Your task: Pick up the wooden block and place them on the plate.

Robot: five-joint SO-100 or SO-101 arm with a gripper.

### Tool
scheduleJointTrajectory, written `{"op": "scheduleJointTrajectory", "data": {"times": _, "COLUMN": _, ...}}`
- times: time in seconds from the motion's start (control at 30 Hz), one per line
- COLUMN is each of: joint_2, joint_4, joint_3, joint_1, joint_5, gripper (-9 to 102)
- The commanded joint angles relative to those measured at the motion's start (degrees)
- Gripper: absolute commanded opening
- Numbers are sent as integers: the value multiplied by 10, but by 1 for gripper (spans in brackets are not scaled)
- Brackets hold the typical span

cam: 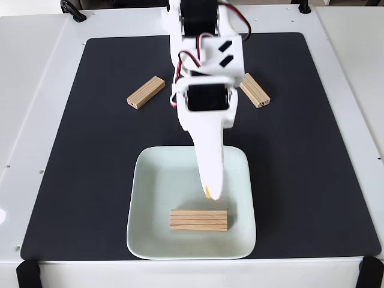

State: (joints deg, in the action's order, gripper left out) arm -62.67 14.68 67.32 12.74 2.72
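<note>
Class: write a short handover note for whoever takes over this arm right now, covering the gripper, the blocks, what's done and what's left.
Gripper: over the plate, tip just above the plated block; holds nothing visible; open or shut cannot be told.
Blocks: one lies flat on the plate near its front edge. Left block and right block lie on the black mat, behind the plate.
Done: one block plated.
Left: the two mat blocks.

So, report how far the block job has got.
Done: one light pine wooden block lies flat on the pale mint square plate. In hand: nothing I can see; the white gripper hangs over the plate just above that block, and whether it is open or shut is unclear. Left: two blocks on the black mat, one left, one right of the arm.
</note>
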Motion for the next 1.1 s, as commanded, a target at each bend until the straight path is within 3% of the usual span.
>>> {"op": "scheduleJointTrajectory", "data": {"times": 0.0, "joint_2": -156, "joint_4": -3, "joint_3": 101, "joint_1": 15, "joint_5": 7, "gripper": 26}}
{"op": "scheduleJointTrajectory", "data": {"times": 0.1, "joint_2": -249, "joint_4": -3, "joint_3": 204, "joint_1": 21, "joint_5": 7, "gripper": 20}}
{"op": "scheduleJointTrajectory", "data": {"times": 0.23, "joint_2": -352, "joint_4": 10, "joint_3": 312, "joint_1": 40, "joint_5": 4, "gripper": -1}}
{"op": "scheduleJointTrajectory", "data": {"times": 0.27, "joint_2": -370, "joint_4": 28, "joint_3": 328, "joint_1": 42, "joint_5": 4, "gripper": -1}}
{"op": "scheduleJointTrajectory", "data": {"times": 0.63, "joint_2": -457, "joint_4": 432, "joint_3": 338, "joint_1": 77, "joint_5": -13, "gripper": 0}}
{"op": "scheduleJointTrajectory", "data": {"times": 0.8, "joint_2": -484, "joint_4": 550, "joint_3": 347, "joint_1": 75, "joint_5": -127, "gripper": 0}}
{"op": "scheduleJointTrajectory", "data": {"times": 1.07, "joint_2": -559, "joint_4": 659, "joint_3": 359, "joint_1": 76, "joint_5": -452, "gripper": 0}}
